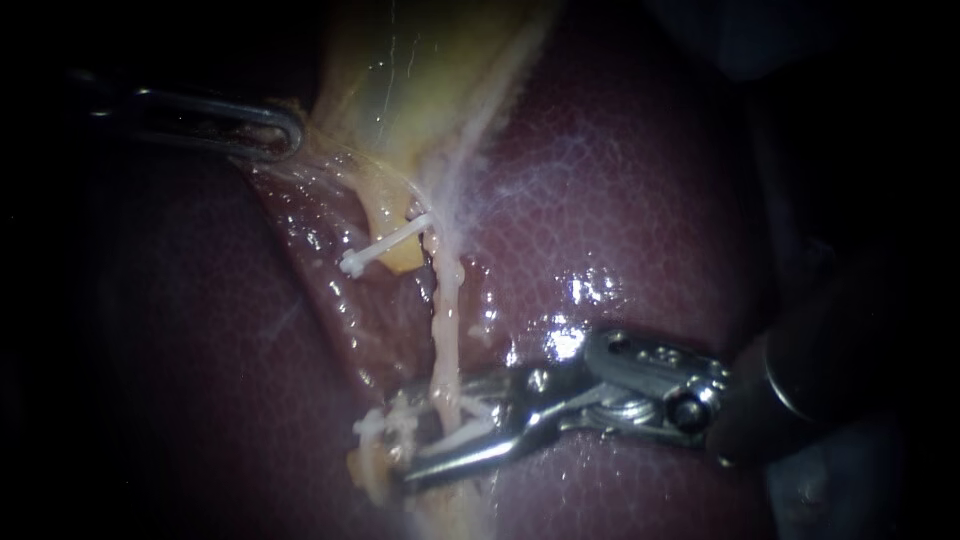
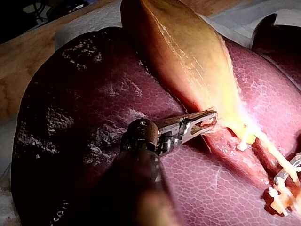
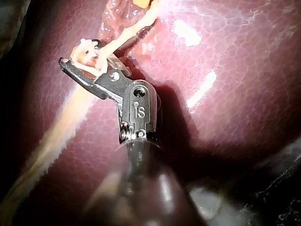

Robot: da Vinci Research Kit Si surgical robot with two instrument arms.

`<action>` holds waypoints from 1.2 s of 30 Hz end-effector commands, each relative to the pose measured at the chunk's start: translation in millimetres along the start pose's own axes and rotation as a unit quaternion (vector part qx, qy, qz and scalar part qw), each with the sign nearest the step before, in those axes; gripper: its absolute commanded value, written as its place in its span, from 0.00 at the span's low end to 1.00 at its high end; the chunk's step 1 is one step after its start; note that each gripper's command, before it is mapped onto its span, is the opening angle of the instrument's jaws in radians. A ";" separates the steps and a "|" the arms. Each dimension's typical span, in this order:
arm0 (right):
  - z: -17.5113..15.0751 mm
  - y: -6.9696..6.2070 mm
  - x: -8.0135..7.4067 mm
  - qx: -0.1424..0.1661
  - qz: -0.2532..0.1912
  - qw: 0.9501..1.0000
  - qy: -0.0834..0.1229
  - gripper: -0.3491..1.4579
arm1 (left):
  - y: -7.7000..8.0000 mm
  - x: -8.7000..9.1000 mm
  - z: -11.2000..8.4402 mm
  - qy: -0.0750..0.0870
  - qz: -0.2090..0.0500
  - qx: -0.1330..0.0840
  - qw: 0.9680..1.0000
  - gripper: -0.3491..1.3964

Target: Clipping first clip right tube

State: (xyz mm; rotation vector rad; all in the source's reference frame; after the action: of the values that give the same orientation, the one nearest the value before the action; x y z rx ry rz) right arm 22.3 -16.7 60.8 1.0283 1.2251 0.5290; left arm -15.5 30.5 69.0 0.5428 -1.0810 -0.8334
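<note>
At the far left, the left instrument (image 1: 290, 130) came in level. Its jaws were closed on the pale edge of the gallbladder (image 1: 420, 70) at its narrow end, with the tissue drawn out toward that side. Just right of it and lower, a white clip (image 1: 385, 245) sat across a short yellowish stump.

Next came the right tube (image 1: 445, 320), a thin pale cord running from the gallbladder's neck straight down the view. Its long axis lay almost square to the right instrument (image 1: 420, 440). That instrument reached in level from the right and was much the nearer to the tube. Its jaws stood astride the tube low down, one above and one below the crossing, with a gap showing between them. White clip material showed in that gap and just beyond the tips, but I could not tell whether the jaws carried it.

The tube lay on the liver (image 1: 640, 200), which was wet, glossy and soft. Free tube ran above the jaws, and little showed below. Closing looked to need only a squeeze, since the tube was already squared in the gap.
</note>
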 end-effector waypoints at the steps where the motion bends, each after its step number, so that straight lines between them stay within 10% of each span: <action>1: 0.0 0.0 0.0 -0.001 0.000 1.000 0.001 0.44 | 0.0 0.0 0.0 0.000 0.000 0.000 1.000 0.00; 15: -0.8 0.7 -0.2 0.005 0.000 1.000 0.010 0.29 | 0.0 0.0 -0.1 0.000 -0.003 0.000 1.000 0.00; 20: -1.1 0.9 -0.2 0.008 -0.001 1.000 0.015 0.00 | 0.0 0.0 -0.1 0.000 -0.003 0.000 1.000 0.00; 36: -1.5 1.5 0.0 0.015 0.003 1.000 0.011 0.00 | -0.2 -0.1 0.1 -0.001 -0.009 -0.002 1.000 0.00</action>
State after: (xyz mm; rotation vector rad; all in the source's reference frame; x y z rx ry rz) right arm 21.1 -15.5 62.2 1.0531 1.2541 0.5301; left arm -15.7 30.4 68.9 0.5497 -1.0772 -0.8520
